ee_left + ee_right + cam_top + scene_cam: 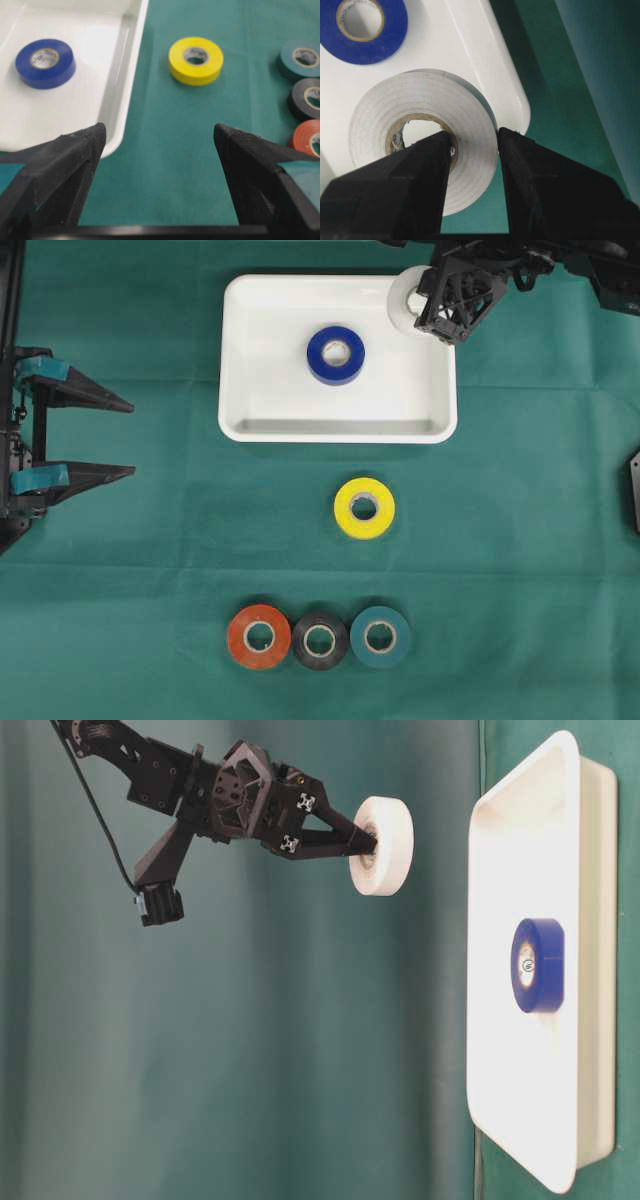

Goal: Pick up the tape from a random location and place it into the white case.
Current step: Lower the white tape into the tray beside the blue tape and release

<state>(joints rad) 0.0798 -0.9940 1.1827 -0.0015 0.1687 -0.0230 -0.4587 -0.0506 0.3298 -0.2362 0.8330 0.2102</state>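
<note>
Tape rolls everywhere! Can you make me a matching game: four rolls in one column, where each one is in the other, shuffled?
Rolls:
1. white roll
2. blue roll
3. yellow roll
4. black roll

Places:
A. alone on the cloth, just outside the case
B. lying flat inside the case
C. held in the right claw above the case's corner
D. in the middle of a row of three

Pairs: 1-C, 2-B, 3-A, 4-D

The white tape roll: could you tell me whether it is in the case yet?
Not yet: the white tape roll hangs in the right end effector, above the white case.
</note>
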